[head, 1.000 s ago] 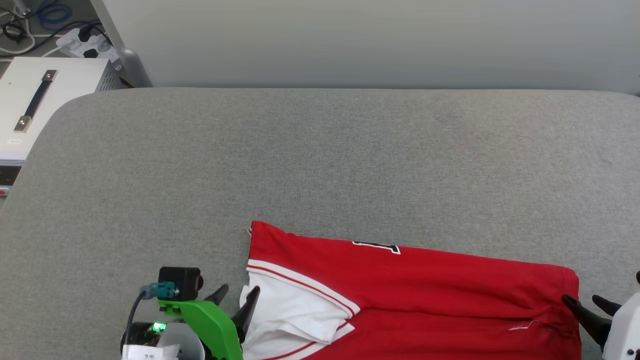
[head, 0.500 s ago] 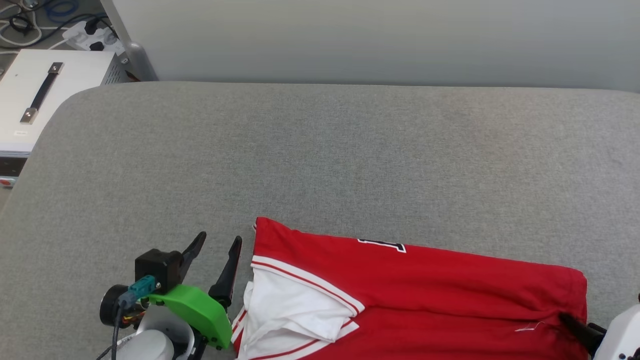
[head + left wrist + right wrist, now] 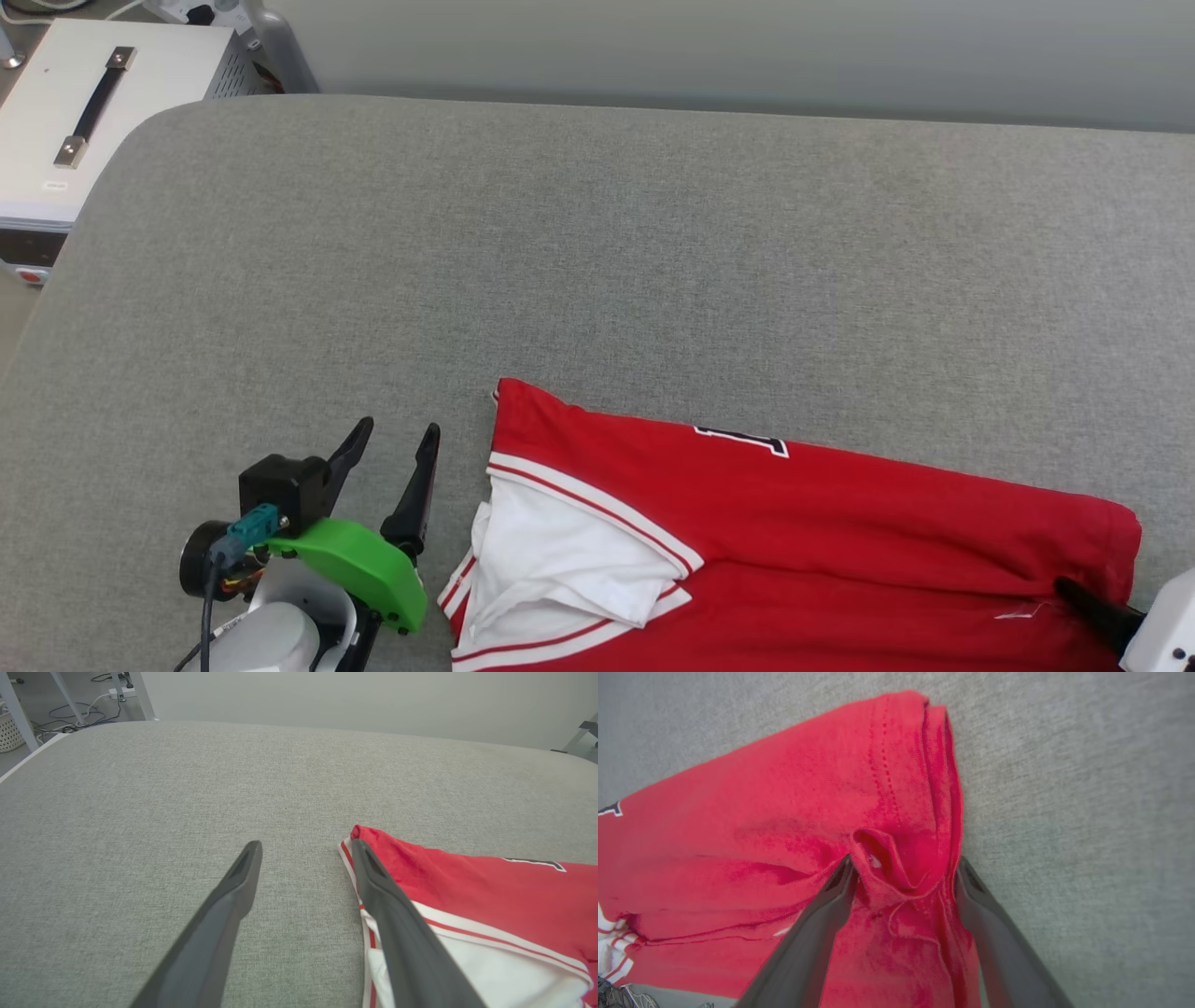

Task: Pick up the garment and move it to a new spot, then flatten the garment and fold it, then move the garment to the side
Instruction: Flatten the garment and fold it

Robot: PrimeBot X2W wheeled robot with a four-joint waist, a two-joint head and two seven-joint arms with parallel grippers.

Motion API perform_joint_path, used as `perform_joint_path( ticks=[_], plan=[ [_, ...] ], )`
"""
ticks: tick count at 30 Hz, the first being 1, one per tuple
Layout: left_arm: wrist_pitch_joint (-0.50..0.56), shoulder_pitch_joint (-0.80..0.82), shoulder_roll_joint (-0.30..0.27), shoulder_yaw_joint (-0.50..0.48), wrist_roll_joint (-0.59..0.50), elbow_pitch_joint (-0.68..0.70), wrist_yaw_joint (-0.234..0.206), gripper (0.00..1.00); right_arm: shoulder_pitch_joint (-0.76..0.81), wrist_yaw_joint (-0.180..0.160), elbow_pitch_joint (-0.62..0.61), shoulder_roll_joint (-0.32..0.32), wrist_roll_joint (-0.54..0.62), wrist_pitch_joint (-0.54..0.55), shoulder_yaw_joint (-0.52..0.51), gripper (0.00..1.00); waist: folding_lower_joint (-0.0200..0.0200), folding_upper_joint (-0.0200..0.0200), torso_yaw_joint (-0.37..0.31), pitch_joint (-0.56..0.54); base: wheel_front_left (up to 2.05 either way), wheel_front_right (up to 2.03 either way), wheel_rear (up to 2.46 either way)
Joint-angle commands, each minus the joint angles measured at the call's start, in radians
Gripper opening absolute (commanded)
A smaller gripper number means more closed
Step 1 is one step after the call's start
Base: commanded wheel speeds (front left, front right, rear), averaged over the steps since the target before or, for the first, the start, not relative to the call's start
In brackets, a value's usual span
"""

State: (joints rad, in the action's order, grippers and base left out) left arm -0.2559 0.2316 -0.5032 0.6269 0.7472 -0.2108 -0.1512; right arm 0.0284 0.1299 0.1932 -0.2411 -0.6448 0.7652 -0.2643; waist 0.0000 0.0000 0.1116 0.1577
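Observation:
The garment, a red jersey with a white sleeve and striped trim, lies folded at the near right of the grey padded table. A bit of black lettering shows at its far edge. My left gripper stands open just left of the sleeve, holding nothing. In the left wrist view the left gripper hovers over bare table, with the garment beside its right finger. In the right wrist view my right gripper is open, its fingers straddling a bunched fold of the garment at the hem corner.
A white box with a dark handle stands off the table's far left corner. A pale wall runs behind the table. Cables and a table leg show on the floor at the far left. The table's far half is bare grey fabric.
The head camera has tilted, shifting the whole picture. My left gripper has drawn back from the white sleeve to the left. My right gripper has moved onto the garment's right hem corner.

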Motion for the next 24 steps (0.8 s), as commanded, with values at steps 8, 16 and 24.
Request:
perform_joint_path(
  ticks=[8,16,24],
  plan=[
    [-0.006,0.006,0.028,-0.037,-0.027,-0.021,0.027,1.0,0.01,0.001,-0.01,0.067,-0.029,0.034,0.068,0.25,0.0,0.0,-0.002,0.001,0.0,0.0,0.0],
    [-0.006,-0.007,0.043,-0.056,-0.038,-0.036,0.041,1.0,0.007,0.001,-0.002,0.026,-0.019,-0.069,0.08,0.0,0.0,0.0,-0.016,-0.017,0.0,0.0,0.0],
    [-0.006,-0.014,0.052,-0.065,-0.044,-0.046,0.052,1.0,-0.002,0.001,0.036,-0.044,-0.008,-0.166,0.068,0.0,0.0,0.0,-0.026,-0.025,0.0,0.0,0.0]
  ],
)
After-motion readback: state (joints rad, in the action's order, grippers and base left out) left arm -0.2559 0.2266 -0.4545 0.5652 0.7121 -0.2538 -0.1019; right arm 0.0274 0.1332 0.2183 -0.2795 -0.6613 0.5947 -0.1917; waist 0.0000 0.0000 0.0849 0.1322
